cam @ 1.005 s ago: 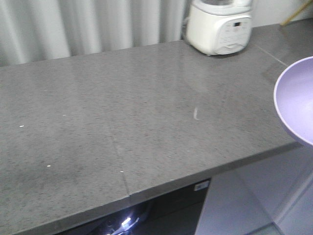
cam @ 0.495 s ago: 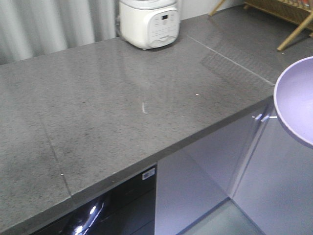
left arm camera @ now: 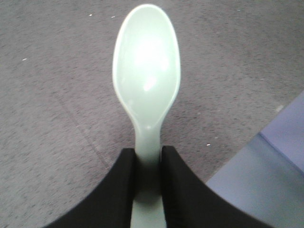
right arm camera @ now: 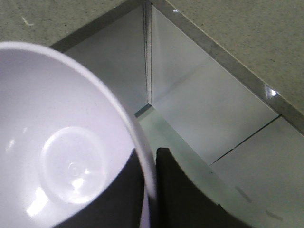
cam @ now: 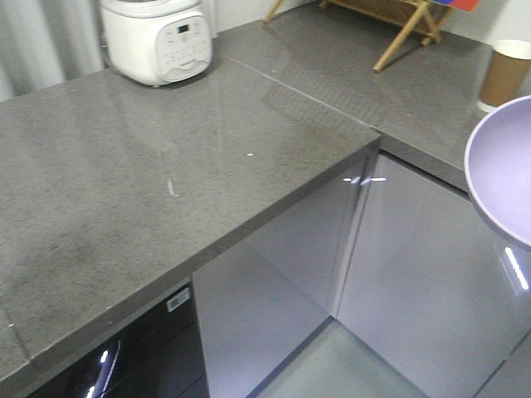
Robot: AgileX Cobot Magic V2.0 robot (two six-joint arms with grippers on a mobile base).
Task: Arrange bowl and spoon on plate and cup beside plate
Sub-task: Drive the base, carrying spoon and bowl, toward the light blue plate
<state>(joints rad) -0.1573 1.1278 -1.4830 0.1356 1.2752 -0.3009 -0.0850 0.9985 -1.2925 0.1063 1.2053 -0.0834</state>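
Since the earlier frames the view has swung to the right: the white rice cooker [cam: 156, 40] has slid from the upper right of the picture to the upper left, and the counter's [cam: 166, 166] inner corner, the glossy cabinet doors [cam: 415, 265] under it and the cup [cam: 506, 75] have come into sight. The cup stands upright on the far right part of the counter, well apart from the cooker. The right gripper [right arm camera: 149, 154] is closed narrow on the rim of the bowl [right arm camera: 61, 142], one finger inside and one outside; the bowl hangs off the counter, before its front edge, over the cabinet doors. The left gripper [left arm camera: 148, 154] pinches the handle of the spoon [left arm camera: 146, 80], its scoop pointing away, above the counter near an edge.
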